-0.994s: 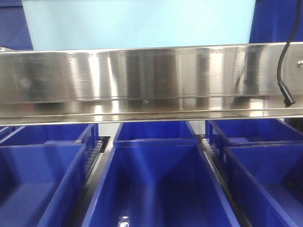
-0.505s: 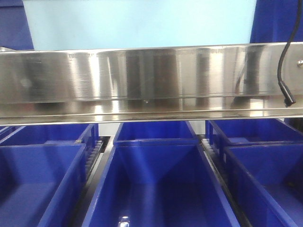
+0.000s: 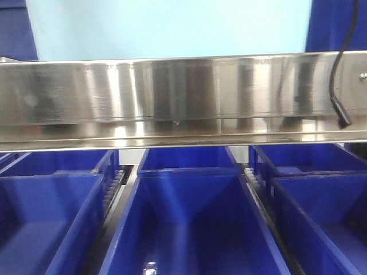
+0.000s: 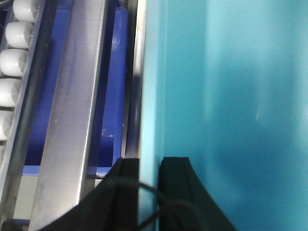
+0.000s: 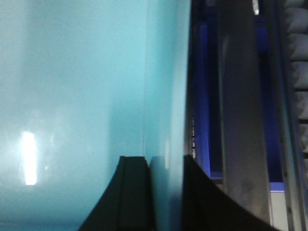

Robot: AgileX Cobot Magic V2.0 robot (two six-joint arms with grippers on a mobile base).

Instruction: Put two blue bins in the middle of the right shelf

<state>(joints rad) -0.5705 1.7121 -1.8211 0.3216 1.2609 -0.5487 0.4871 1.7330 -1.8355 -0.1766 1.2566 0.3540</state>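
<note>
Both jaws pinching pale-blue bin (image 3: 166, 28) walls above steel shelf rail (image 3: 172, 97); dark-blue bins (image 3: 189, 223) beneath.

A black cable (image 3: 343, 118) hangs across the steel shelf rail's (image 3: 172, 97) right end.

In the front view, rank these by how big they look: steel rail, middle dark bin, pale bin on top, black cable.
1. Steel rail, full width.
2. Middle dark bin and pale bin: about equal, both cropped, so unranked.
3. Black cable, smallest.
</note>
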